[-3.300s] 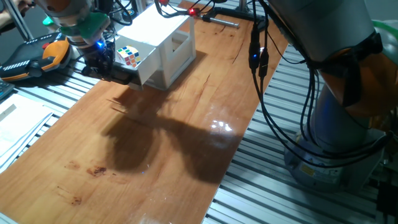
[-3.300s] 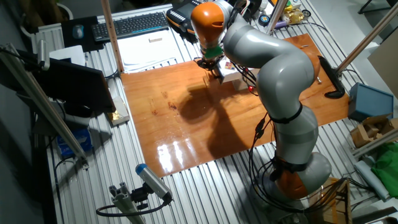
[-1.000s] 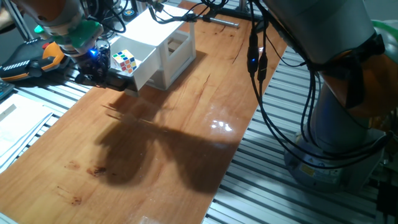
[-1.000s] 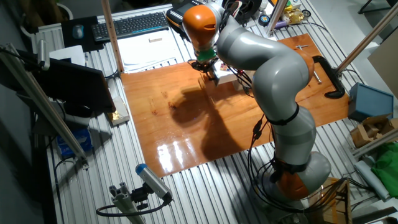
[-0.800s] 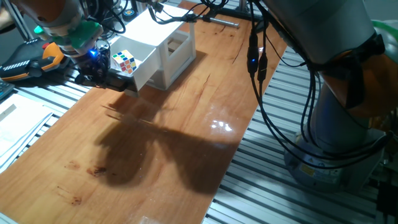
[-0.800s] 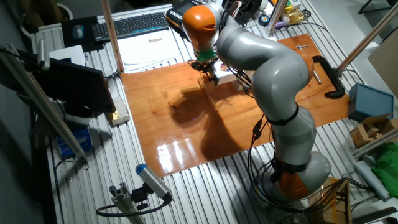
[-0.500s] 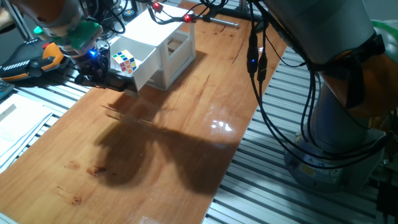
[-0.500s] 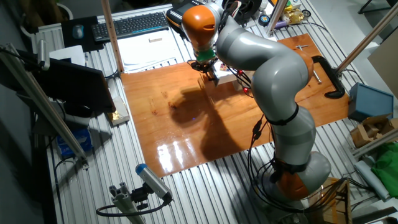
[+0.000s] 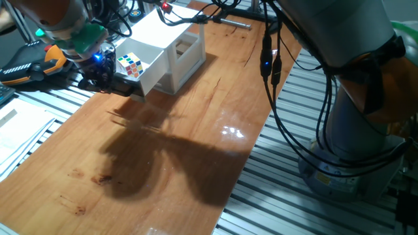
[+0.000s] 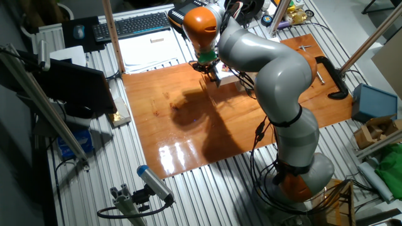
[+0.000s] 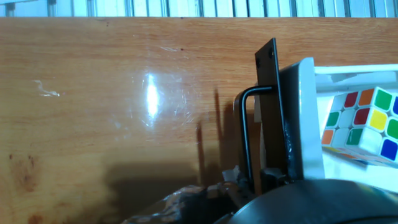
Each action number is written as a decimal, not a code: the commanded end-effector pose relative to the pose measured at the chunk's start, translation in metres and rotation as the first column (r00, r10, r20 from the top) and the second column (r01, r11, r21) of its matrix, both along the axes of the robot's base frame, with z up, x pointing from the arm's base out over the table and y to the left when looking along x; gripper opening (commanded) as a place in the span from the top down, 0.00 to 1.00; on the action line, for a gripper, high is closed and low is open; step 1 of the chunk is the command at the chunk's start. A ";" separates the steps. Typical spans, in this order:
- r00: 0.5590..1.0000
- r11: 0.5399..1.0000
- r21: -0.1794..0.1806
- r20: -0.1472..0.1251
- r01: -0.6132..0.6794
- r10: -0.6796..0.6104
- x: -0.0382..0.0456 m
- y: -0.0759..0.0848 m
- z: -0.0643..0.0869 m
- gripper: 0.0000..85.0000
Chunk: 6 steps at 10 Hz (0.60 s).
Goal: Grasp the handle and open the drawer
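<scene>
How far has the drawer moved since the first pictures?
Yes, it moved: the drawer has slid further out of the cabinet, toward the table's left edge, exposing more of the cube.

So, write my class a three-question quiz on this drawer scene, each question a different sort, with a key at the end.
1. True or false: the drawer stands pulled out of the cabinet.
2. Multiple choice: what lies in the drawer? A) a screwdriver B) a colour cube C) a cup
3. Fill in: the claw is at the drawer's dark ______.

Key:
1. True. The drawer sticks out toward the table edge.
2. B. The cube sits just behind the drawer front.
3. Handle. The hand view shows the thin bar running down to the claw; whether the jaws are shut on it is hidden.
</scene>
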<state>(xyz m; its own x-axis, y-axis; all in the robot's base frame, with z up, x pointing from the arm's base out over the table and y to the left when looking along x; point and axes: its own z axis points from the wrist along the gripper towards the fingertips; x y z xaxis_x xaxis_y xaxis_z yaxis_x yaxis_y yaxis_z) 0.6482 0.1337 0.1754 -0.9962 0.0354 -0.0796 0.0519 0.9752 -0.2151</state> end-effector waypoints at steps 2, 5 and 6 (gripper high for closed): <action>1.000 1.000 0.002 0.000 0.000 0.000 0.0000 0.000 0.000 0.67; 1.000 1.000 0.003 -0.005 0.001 -0.001 0.0000 0.001 0.004 0.71; 1.000 1.000 0.003 -0.008 0.007 -0.007 0.0003 0.002 0.007 0.73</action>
<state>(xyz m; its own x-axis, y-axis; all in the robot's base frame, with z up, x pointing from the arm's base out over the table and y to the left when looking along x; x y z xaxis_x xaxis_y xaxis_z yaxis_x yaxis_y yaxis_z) 0.6486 0.1356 0.1832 -0.9965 0.0425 -0.0717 0.0569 0.9756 -0.2121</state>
